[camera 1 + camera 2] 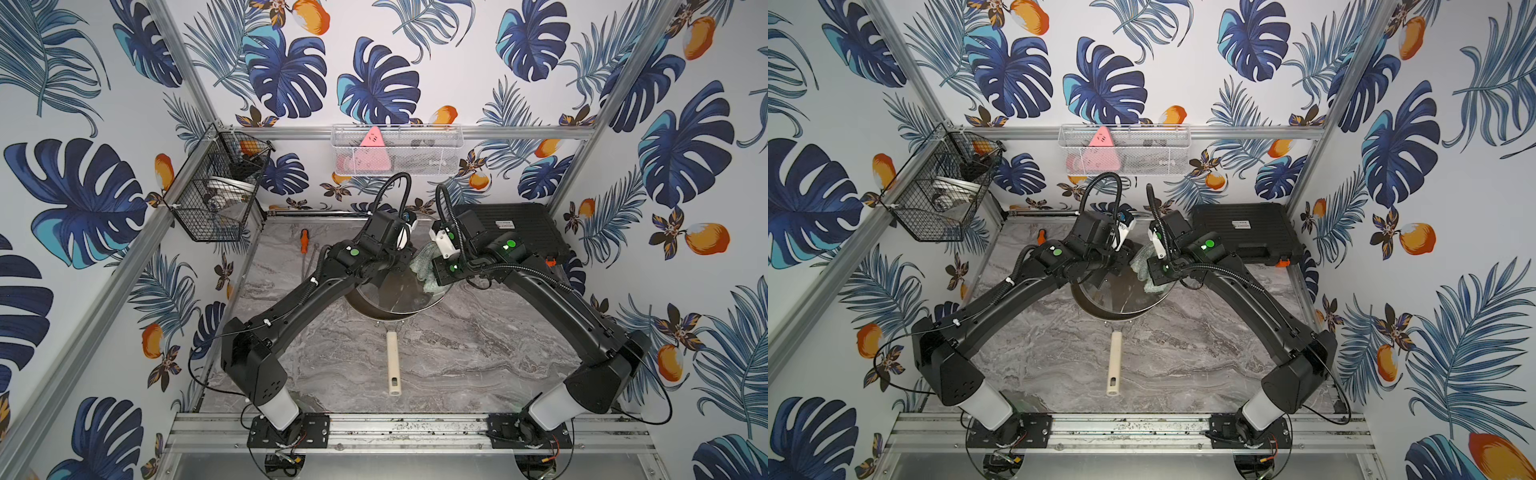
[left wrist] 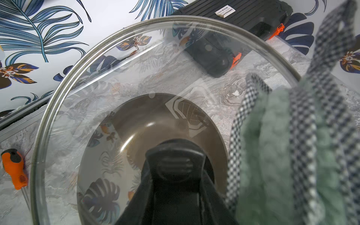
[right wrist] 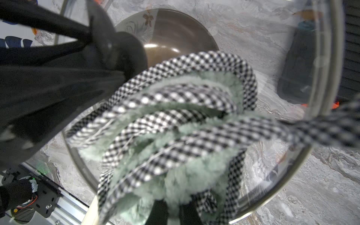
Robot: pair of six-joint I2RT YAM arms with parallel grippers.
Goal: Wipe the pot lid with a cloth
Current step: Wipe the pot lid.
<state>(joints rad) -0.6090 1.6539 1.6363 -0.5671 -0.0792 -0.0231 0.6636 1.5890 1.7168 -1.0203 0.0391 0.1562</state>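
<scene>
A: Left gripper (image 2: 175, 187) status?
B: Clamped on the pot lid (image 2: 155, 120) by its black knob (image 2: 176, 165). Lid tilted above the pan (image 1: 365, 312), mid-table.
A: Right gripper (image 3: 173, 212)?
B: Closed on the cloth (image 3: 175, 136), bunched against the lid's right side.

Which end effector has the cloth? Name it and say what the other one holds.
The right end effector: it is shut on the mint-green cloth. The left end effector instead grips the pot lid by its black handle.
</scene>
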